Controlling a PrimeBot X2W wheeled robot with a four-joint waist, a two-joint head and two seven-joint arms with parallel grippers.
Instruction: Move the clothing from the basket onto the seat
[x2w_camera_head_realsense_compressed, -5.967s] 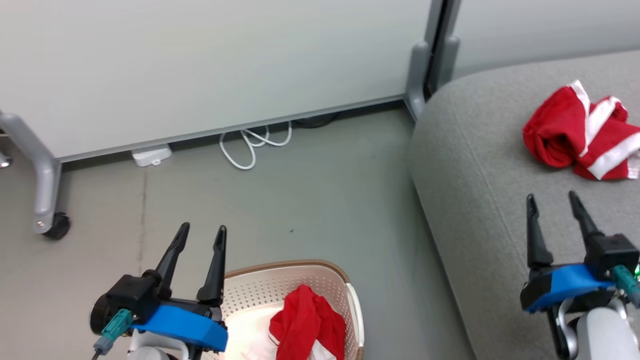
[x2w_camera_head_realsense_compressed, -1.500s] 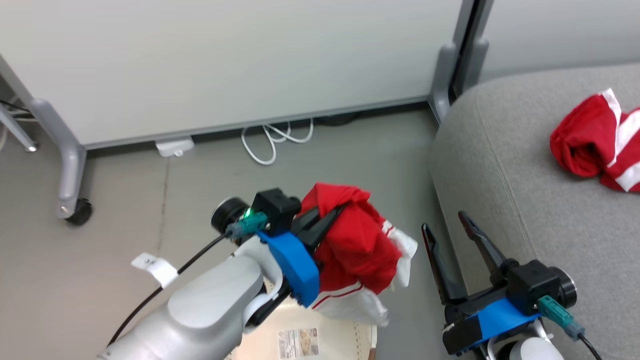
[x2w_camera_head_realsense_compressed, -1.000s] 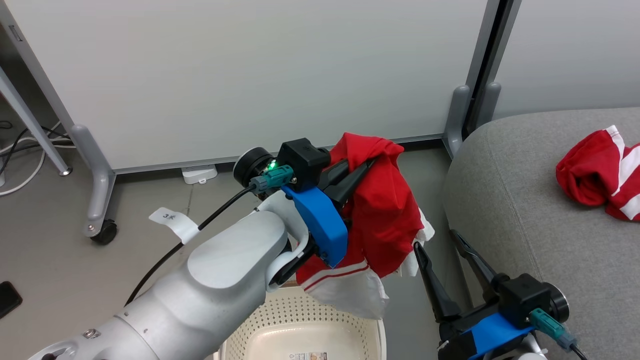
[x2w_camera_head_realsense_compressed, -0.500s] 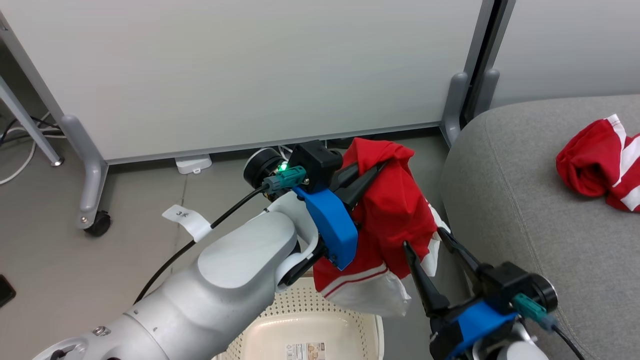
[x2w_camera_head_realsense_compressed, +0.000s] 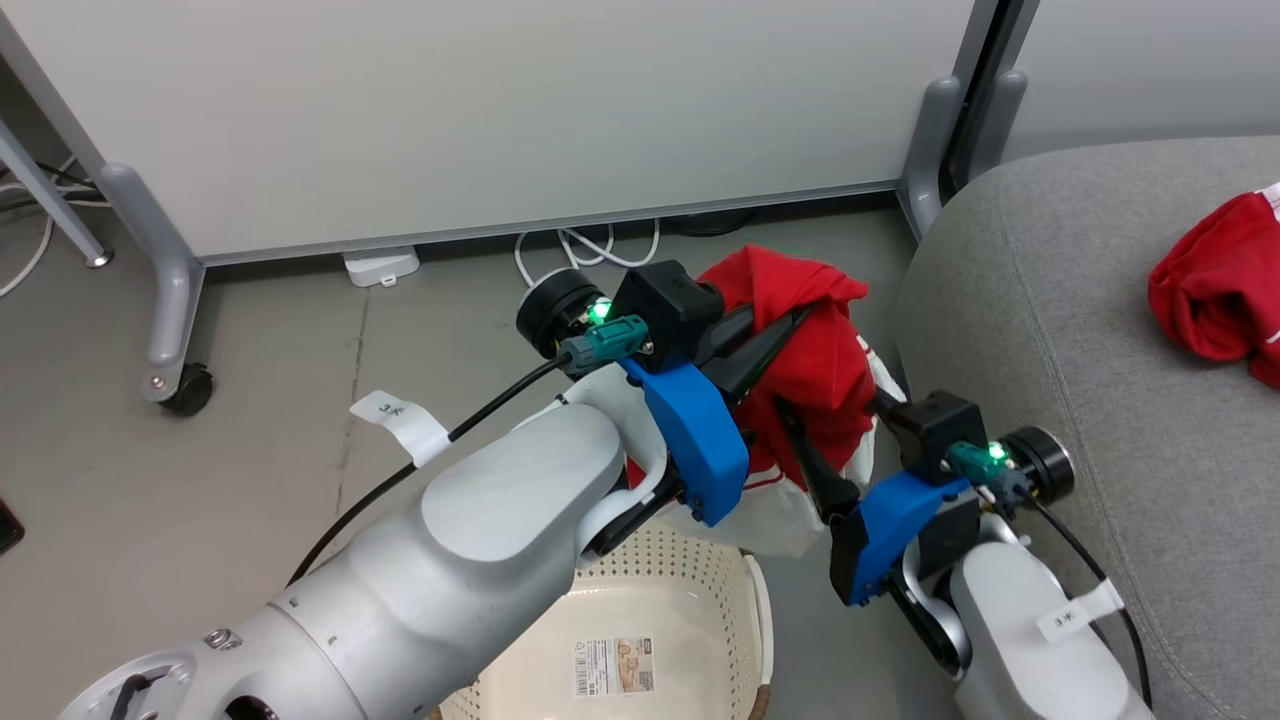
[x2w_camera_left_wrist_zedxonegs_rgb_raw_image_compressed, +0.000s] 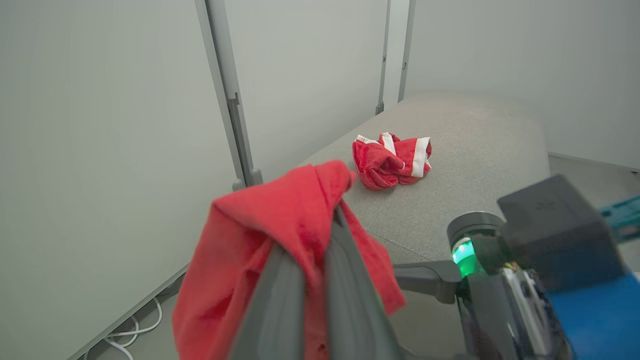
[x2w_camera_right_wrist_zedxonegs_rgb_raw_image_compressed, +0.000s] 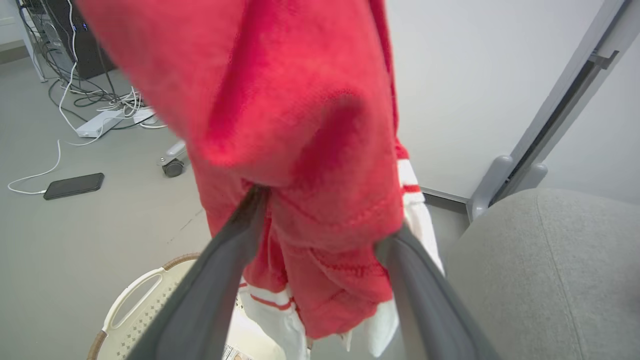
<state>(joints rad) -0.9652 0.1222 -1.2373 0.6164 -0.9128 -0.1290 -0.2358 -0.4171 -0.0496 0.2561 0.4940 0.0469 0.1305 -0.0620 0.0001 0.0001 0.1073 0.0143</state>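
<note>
Though pinching the garment (x2w_camera_head_realsense_compressed: 825, 350) by just one top fold, holds it up off the floor (x2w_camera_head_realsense_compressed: 250, 420), between basket and seat, with the left gripper (x2w_camera_head_realsense_compressed: 790, 322) clamped shut on the red cloth. Leaves the rest dangling loose, white trim hanging above the far edge of the basket (x2w_camera_head_realsense_compressed: 720, 575) and just left of the seat (x2w_camera_head_realsense_compressed: 1050, 300). Shows the right gripper (x2w_camera_right_wrist_zedxonegs_rgb_raw_image_compressed: 322, 220) at the near right of it, jaws spread wide, one finger on each side of the lower folds, touching cloth but closed on nothing.

Judging from here:

Could lose the fold when swinging right, given so thin a pinch and so much loose weight below; would drop it on the floor or back in the basket.

Could snag the trim on the spread right fingers and tug it out of the left grip when drawing either arm away.

Could knock the two grippers together, working so near each other.

Could drag the trailing trim against the seat's left edge and let go too soon, leaving the piece half off the seat and sliding down.

Could also bury or shove the second garment (x2w_camera_head_realsense_compressed: 1215, 290), lying far right on the seat, if released on top of it.
</note>
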